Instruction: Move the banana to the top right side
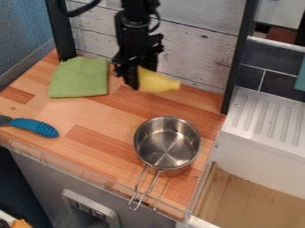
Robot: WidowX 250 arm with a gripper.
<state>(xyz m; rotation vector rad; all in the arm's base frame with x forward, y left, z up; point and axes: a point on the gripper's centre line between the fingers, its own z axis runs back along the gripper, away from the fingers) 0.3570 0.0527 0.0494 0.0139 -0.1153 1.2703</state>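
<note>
The black gripper (pixel 134 83) hangs down over the back of the wooden counter, right of the green cloth, and is shut on the banana (pixel 159 82). The yellow banana points to the right from the gripper, in front of the whitewashed plank wall. Its left end is hidden behind the black fingers. Whether its underside touches the counter, I cannot tell.
A green cloth (pixel 80 77) lies at the back left. A steel pot (pixel 167 144) stands at the front right, its wire handle toward the front edge. A blue-handled utensil (pixel 35 126) lies at the left. A white drying rack and sink (pixel 262 120) border the counter's right side.
</note>
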